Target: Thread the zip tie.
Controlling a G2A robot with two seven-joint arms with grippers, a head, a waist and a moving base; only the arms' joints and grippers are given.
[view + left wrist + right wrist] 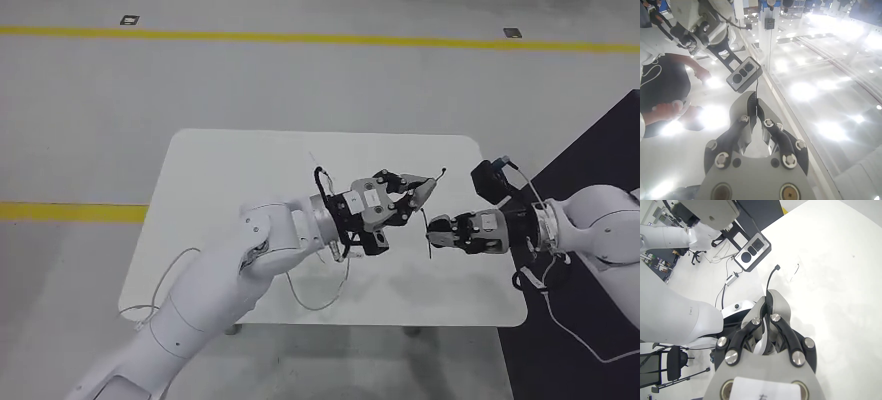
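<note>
A thin black zip tie [424, 208] hangs in the air above the white table [230, 220], held between both grippers. My left gripper [428, 186] is shut on the tie's plain strip; in the left wrist view the strip [757, 83] sticks out past the fingertips of this gripper [755, 97]. My right gripper [433, 232] faces it from the right, a little nearer the front edge. It is shut on the other end, and the tie's square head [777, 266] stands out beyond the tips of this gripper [768, 293].
A second thin black strand [795, 273] lies on the table beyond the right gripper. White cables [320, 290] trail from the left arm over the table's front part. The dark floor mat [590, 150] borders the table on the right.
</note>
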